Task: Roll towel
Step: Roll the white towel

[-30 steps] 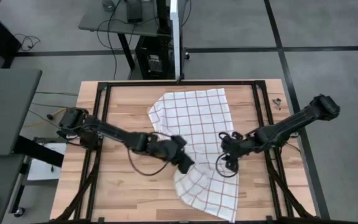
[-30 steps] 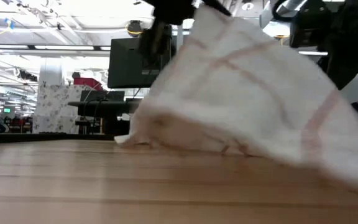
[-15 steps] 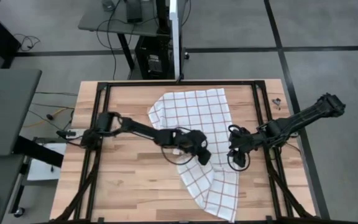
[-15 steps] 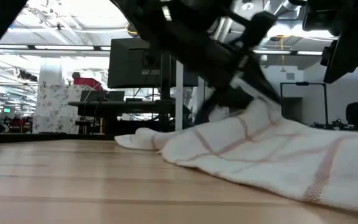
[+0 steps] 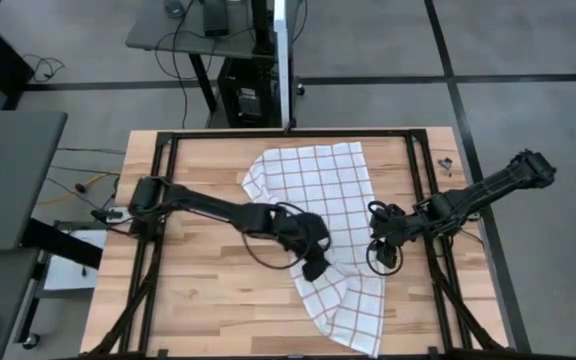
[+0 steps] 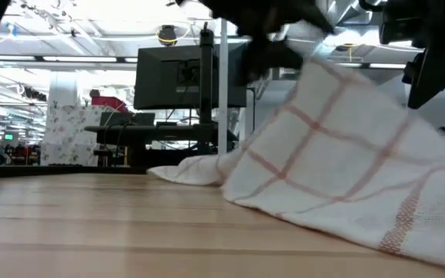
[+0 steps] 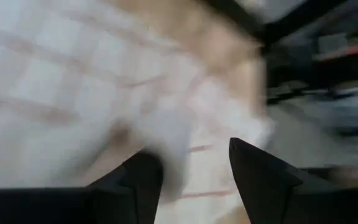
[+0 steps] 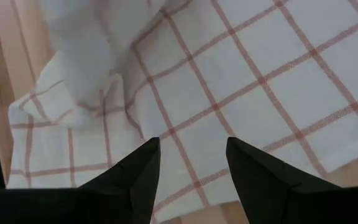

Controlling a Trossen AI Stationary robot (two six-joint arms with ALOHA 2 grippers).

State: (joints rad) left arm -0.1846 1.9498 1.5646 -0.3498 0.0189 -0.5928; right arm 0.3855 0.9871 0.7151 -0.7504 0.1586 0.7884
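Toward the worktop's front edge, our left gripper (image 5: pixel 315 262) opens, letting go of the towel's lifted fold. Our right gripper (image 5: pixel 385 238) hovers parted, empty, over the cloth's right edge. A hasty release could skew the fold, leaving a crooked roll.

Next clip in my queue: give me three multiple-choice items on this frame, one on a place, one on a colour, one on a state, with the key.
1. Where is the left gripper?
A. at the towel's left edge, mid-table
B. off the table
C. at the table's far-right corner

2. What colour are the towel grid lines?
A. blue
B. red
C. green

3. How does the towel lie?
A. fully rolled
B. neatly stacked
C. partly lifted and folded over

Key: 1 A, the high view shows it at the cloth's left edge. 2 B, red lines on white in the right wrist view. 3 C, the low view shows cloth raised off the table; the right gripper waits open-jawed at the right edge.
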